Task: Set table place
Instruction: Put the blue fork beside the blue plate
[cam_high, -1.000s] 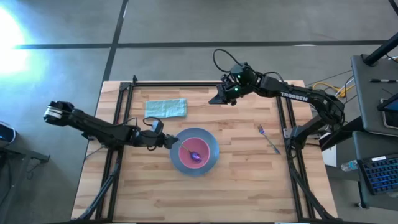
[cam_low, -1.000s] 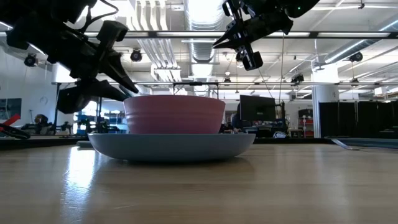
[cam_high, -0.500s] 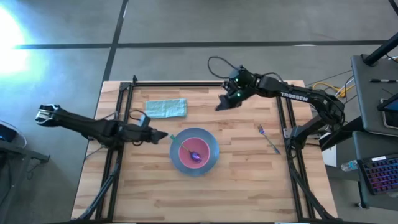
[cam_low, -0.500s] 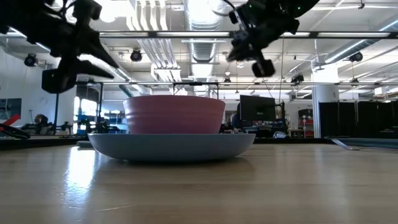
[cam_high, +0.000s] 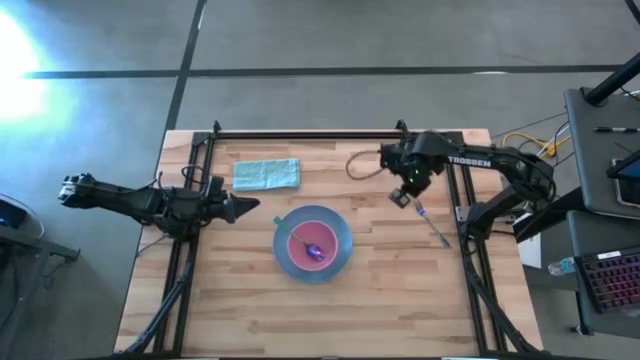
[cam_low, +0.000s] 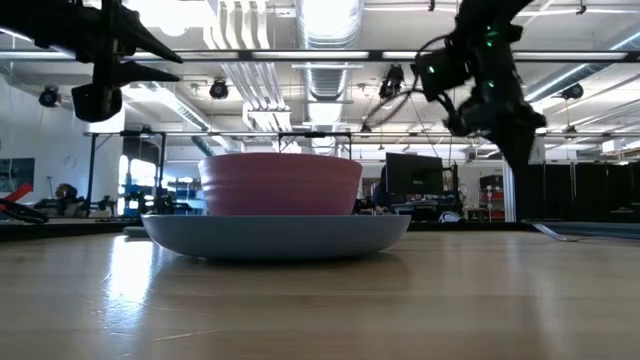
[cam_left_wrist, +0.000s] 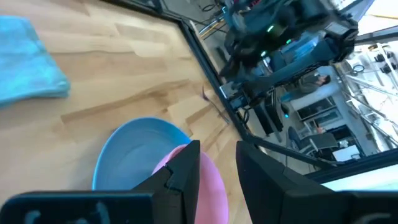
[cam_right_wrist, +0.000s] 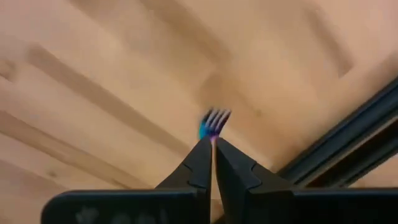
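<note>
The fork lies flat on the table, near the right rail and well apart from the plate. It is slim and pale, with its tines toward the far edge of the table and its handle angled toward the near right. It is judged light, stiff and probably smooth. Because it sits low against the wood, it is likely to slide or pivot if pressed from one side. The handle offers the best hold, gripped across its narrow width near the middle so that the fork hangs level.

The right gripper hovers just beside the tine end of the fork. Its fingers are pressed together and hold nothing. In the right wrist view the tines show just past the fingertips. The fingers must part before any grasp.

The pink bowl sits on the blue plate at mid-table. The purple-headed spoon rests inside the bowl.

The left gripper waits left of the plate, fingers parted and empty. A folded blue cloth lies toward the far left.
</note>
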